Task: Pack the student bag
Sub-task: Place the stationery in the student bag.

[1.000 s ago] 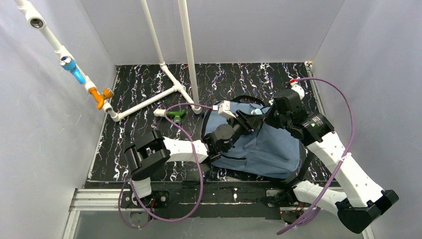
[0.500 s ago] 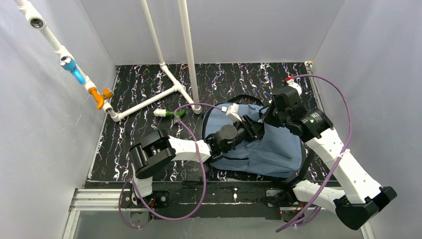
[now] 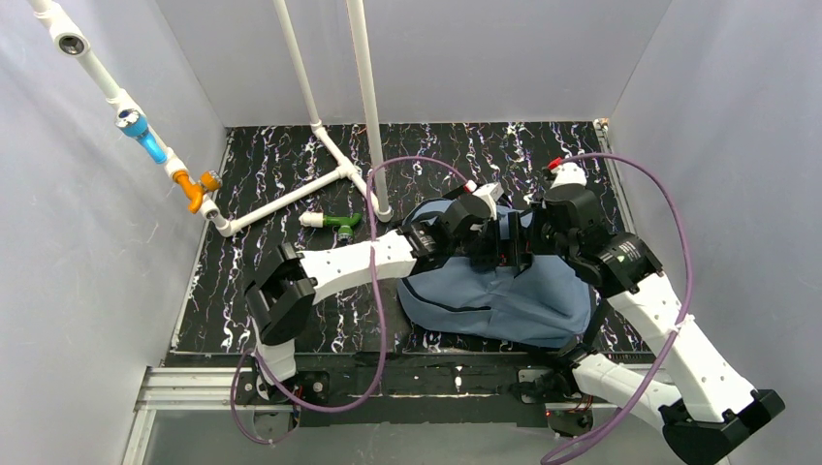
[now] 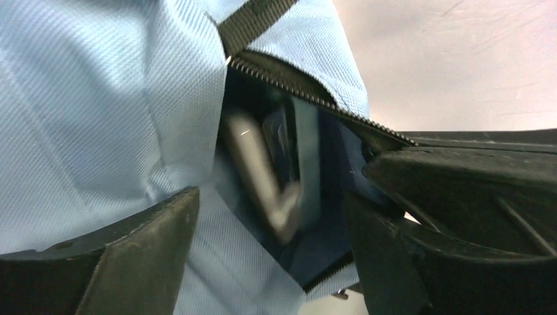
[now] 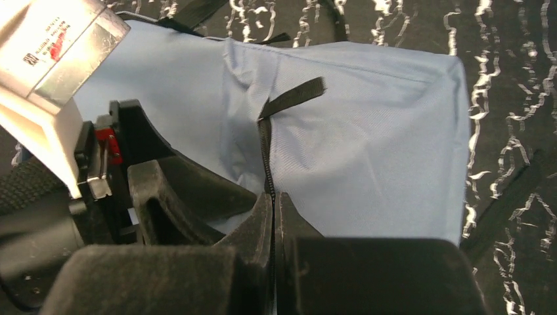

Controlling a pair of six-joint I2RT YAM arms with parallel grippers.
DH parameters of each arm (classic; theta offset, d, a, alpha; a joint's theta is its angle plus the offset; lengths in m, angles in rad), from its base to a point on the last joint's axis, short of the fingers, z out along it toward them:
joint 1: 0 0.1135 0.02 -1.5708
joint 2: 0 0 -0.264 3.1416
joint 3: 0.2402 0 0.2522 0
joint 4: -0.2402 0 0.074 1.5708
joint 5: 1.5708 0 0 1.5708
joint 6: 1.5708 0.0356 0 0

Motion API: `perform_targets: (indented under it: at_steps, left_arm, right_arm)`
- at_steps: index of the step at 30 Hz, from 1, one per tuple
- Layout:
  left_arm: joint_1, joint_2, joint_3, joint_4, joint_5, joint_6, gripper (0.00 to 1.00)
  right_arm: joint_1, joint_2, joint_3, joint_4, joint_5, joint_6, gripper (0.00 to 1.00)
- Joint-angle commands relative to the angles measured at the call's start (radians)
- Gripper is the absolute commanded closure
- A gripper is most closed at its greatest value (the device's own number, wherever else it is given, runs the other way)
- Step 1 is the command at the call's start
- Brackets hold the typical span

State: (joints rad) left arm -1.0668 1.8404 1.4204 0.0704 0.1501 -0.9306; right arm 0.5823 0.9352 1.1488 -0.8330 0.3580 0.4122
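1. The table [image 3: 271,184] carries the student bag [image 3: 504,300], which lies flat directly beneath both end effectors and spreads from them toward the arm bases.
2. The bag is soft and nothing else seems to pin it. If the two end effectors pull against each other, the whole bag may slide or lift rather than its mouth opening.
3. The left end effector [image 4: 276,197] is wide and holds nothing. Its fingers straddle the bag's open mouth, with blue fabric beside one finger and the dark interior between them. A finger could snag the teeth or drag the cloth inward if it pushes deeper at this angle.
4. The right end effector [image 5: 272,203] is pinched narrow on the bag's seam, just beside the left one.
5. The zipper [image 5: 265,157] runs straight out from its fingertips to a black tab [image 5: 292,97]. That grip is on thin material, so it could slip off and let the opening sag closed.
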Motion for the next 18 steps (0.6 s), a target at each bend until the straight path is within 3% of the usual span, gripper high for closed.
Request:
perform_targets:
  at_steps: [1, 7, 13, 18]
  left_arm:
    - [-0.016, -0.093, 0.019, -0.378, -0.007, 0.158, 0.13]
    - [-0.012, -0.211, -0.053, -0.421, -0.076, 0.211, 0.1]
    - [-0.012, -0.272, -0.134, -0.343, -0.023, 0.181, 0.38]
    - [-0.041, -0.237, -0.101, -0.304, -0.034, 0.201, 0.36]
  right_arm:
    - [0.011, -0.027, -0.012, 0.157, -0.023, -0.052, 0.99]
    - [0.011, -0.027, -0.009, 0.151, -0.021, -0.073, 0.99]
    - [0.011, -0.026, -0.009, 0.147, -0.026, -0.089, 0.99]
    - [0.011, -0.016, -0.04, 0.151, -0.079, -0.095, 0.99]
